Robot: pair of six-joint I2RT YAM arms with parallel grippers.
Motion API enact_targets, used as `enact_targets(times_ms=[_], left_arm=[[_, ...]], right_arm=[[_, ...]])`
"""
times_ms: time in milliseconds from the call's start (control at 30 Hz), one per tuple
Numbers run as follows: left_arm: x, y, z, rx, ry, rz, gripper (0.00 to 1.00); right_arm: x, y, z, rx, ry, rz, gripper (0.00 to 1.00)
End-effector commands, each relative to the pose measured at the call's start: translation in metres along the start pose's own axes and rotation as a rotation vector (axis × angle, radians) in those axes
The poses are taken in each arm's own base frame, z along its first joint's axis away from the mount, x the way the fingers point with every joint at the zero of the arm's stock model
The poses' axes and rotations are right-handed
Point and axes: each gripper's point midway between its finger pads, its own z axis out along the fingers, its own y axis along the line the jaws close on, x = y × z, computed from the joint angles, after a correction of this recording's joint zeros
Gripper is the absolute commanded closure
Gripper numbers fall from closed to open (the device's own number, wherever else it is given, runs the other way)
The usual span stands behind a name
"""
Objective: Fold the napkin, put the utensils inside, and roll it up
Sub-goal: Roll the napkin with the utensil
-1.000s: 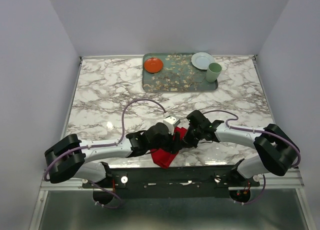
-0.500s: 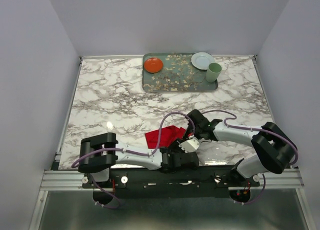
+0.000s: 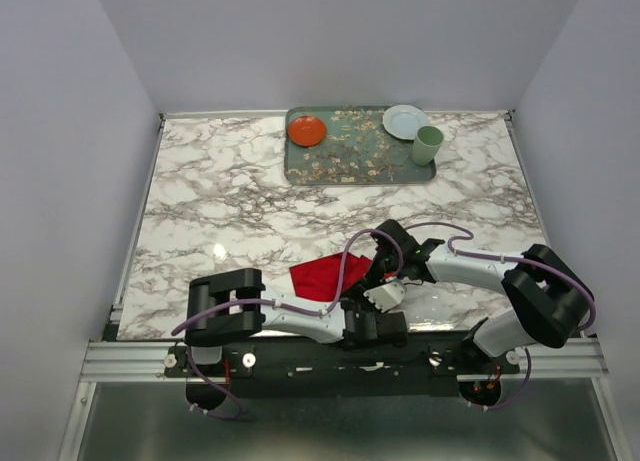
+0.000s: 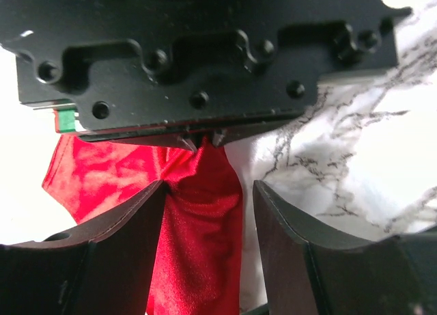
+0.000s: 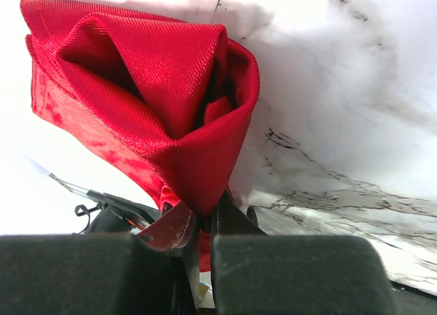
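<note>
The red napkin (image 3: pixel 320 278) lies folded on the marble table near the front edge. My right gripper (image 3: pixel 376 272) is shut on its right edge; in the right wrist view the jaws (image 5: pixel 205 219) pinch a bunched fold of the napkin (image 5: pixel 157 89), which rises as a loose loop. My left gripper (image 3: pixel 368 301) comes in from the near edge. In the left wrist view it (image 4: pixel 208 192) is open, with a strip of the napkin (image 4: pixel 198 247) between its fingers and against the left finger (image 4: pixel 130 233). The right gripper's black body fills the top of that view. The utensils are out of view.
A patterned green tray (image 3: pixel 360 151) sits at the back, carrying a small orange-red plate (image 3: pixel 307 131), a white plate (image 3: pixel 405 120) and a pale green cup (image 3: pixel 428 144). The table's front edge runs just below both grippers. Purple cables loop over the arms.
The left arm has swung from the left side round to the near edge, under the right gripper. The napkin, earlier bunched and hanging over the front edge, now lies back on the table.
</note>
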Motion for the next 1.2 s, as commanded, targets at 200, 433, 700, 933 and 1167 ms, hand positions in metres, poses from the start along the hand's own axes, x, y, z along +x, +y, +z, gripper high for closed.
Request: enact_targets(times_ms=[200,433,700,933,1167], left_arm=[[0.047,0.013,0.021,-0.105,0.110,0.035,0.49],[0.057,0.018,0.028,-0.063,0.146,-0.040,0.70],[0.055,0.013,0.026,0.079,0.145,-0.158,0.91],[0.038,0.009,0.016,0.275,0.118,-0.301,1.00],[0.002,0.010,-0.005,0.552,0.027,-0.497,1.00]], right_arm=[[0.009,-0.020,0.000,0.060,0.043,0.042,1.00],[0.008,-0.021,-0.002,0.055,0.044,0.046,0.99],[0.001,-0.016,-0.007,0.029,0.016,0.001,0.73],[-0.020,0.017,-0.034,-0.070,-0.096,-0.203,0.39],[-0.032,0.040,-0.059,-0.135,-0.172,-0.437,0.18]])
